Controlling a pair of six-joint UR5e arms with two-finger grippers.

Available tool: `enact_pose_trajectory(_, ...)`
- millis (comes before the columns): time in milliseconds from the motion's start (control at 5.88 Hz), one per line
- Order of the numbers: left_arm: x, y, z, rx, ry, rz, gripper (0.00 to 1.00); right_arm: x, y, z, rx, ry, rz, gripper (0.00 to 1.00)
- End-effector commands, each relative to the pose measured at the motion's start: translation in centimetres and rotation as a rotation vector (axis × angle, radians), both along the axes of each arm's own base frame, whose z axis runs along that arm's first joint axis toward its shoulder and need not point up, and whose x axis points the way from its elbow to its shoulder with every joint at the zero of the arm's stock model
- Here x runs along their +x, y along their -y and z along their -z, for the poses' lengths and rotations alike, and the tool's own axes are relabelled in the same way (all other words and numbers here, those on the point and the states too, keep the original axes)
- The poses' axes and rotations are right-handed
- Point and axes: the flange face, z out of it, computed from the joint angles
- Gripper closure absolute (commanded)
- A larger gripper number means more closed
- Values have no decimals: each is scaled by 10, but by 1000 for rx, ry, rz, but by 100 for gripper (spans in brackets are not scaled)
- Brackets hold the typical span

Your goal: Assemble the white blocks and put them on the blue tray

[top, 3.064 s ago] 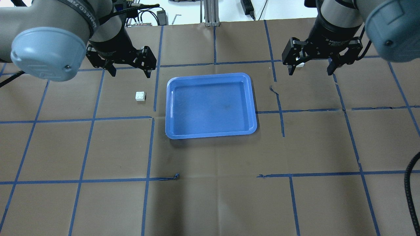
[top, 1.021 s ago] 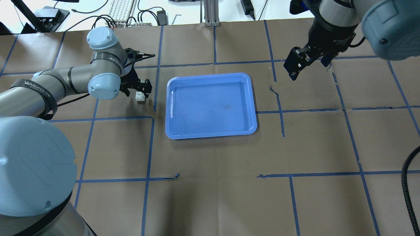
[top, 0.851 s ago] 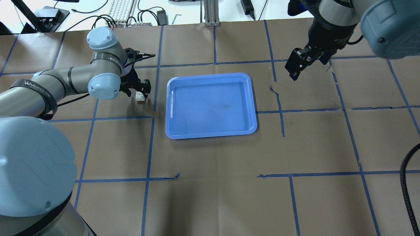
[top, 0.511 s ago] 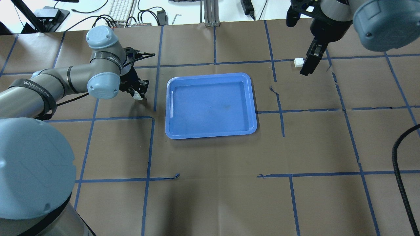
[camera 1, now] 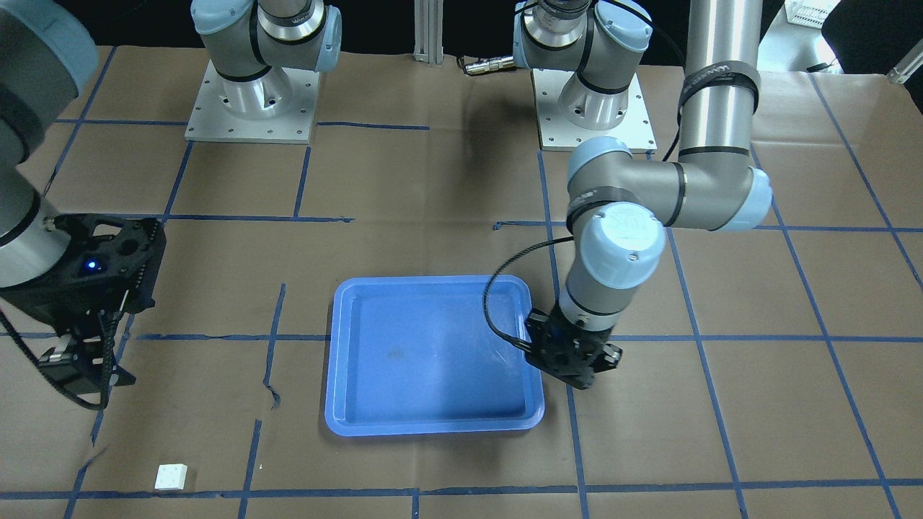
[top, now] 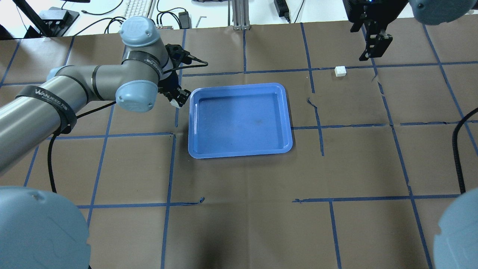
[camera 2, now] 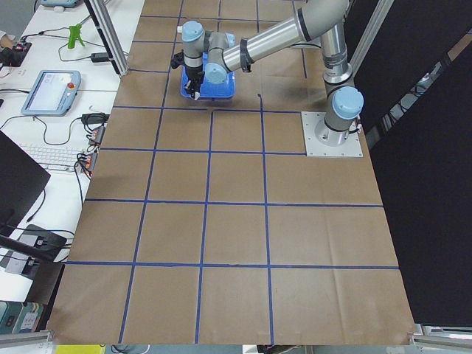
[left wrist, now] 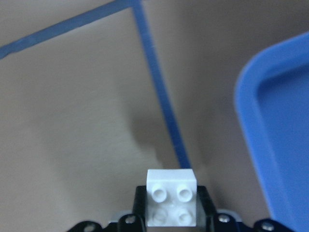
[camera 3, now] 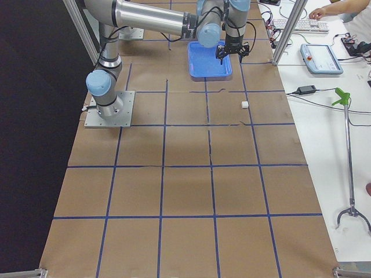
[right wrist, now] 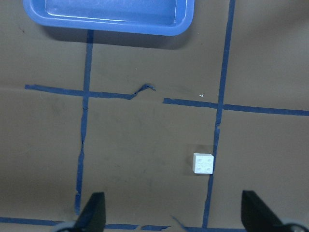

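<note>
1. Overhead exterior view: the left gripper (top: 179,100) is clenched on one small white square plastic brick (left wrist: 171,195) with four studs on top. It hangs just beside the far left corner of the shallow rectangular blue plastic tray (top: 239,154), outside the rim.
2. A second small white square brick (top: 340,71) lies loose on the brown paper-covered counter (top: 242,224), beyond the tray's opposite side. The tray sits between the two bricks, which are well apart.
3. The right gripper (right wrist: 173,208) is released, fingers spread wide. It hangs high over the loose brick and is by far the nearer arm to it.
4. The right wrist view shows that brick studs up, just beside a blue tape line (right wrist: 218,135). It lies ahead of the gripper, between the two fingers' lines and closer to the finger on that view's right.
5. Being square, the brick has no long axis. Grasping it probably needs a small sideways shift to centre it, then a straight descent.
</note>
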Motion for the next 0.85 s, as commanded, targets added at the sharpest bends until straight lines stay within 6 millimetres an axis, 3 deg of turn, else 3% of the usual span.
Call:
enact_pose_trajectory(0, -82, -33, 6, 17, 13, 366, 90, -52, 64, 31, 45, 61, -15, 1)
enact_pose_trajectory(170, -97, -38, 22, 41, 23, 572, 90, -77, 94, 60, 77, 146, 18, 1)
enact_pose_trajectory(340, -111, -41, 37, 53, 36, 804, 89, -106, 109, 102, 103, 249, 50, 1)
enact_pose_trajectory(511, -115, -40, 46, 50, 32, 849, 89, -124, 118, 147, 123, 385, 79, 1)
enact_pose_trajectory(681, -131, -49, 51, 57, 31, 882, 89, -134, 120, 194, 141, 478, 59, 1)
